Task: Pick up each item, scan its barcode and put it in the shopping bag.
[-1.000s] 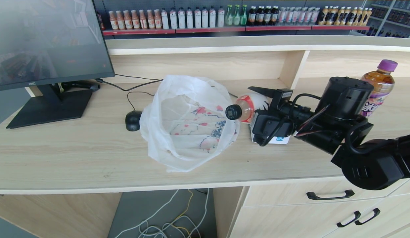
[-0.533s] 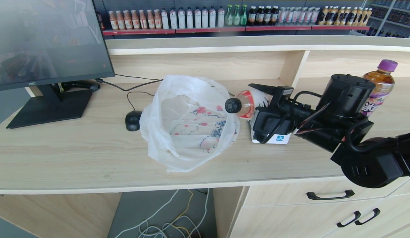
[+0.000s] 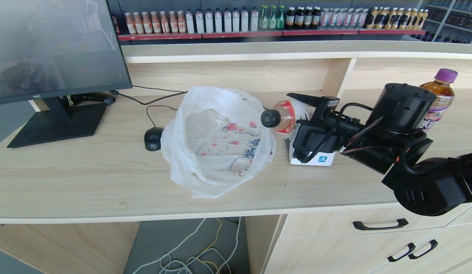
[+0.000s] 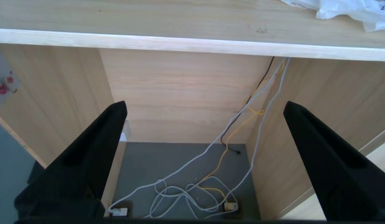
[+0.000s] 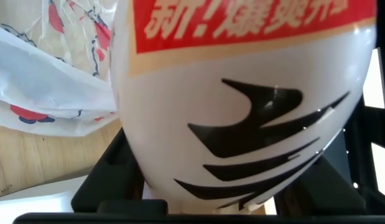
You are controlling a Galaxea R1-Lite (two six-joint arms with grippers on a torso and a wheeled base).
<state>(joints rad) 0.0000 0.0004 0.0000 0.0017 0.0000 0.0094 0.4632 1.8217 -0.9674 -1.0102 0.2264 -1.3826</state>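
Note:
My right gripper (image 3: 299, 114) is shut on a bottle (image 3: 284, 116) with a black cap and a red and white label. It holds the bottle on its side above the counter, cap pointing at the rim of the white shopping bag (image 3: 216, 140). In the right wrist view the bottle's label (image 5: 242, 93) is close up, with the bag (image 5: 43, 81) beside it. A white box (image 3: 316, 158) lies on the counter under the gripper. A purple-capped drink bottle (image 3: 437, 99) stands at the far right. My left gripper (image 4: 204, 165) hangs open below the counter edge.
A monitor (image 3: 49, 49) on a black stand is at the back left, with a black mouse (image 3: 153, 138) and its cable near the bag. A wooden divider (image 3: 336, 78) rises behind the held bottle. Drawers (image 3: 380, 224) sit under the counter, and cables (image 4: 217, 180) lie on the floor.
My right gripper has lifted the bottle a little and drawn it slightly back, uncovering more of the white box. The bag and the other things have not moved.

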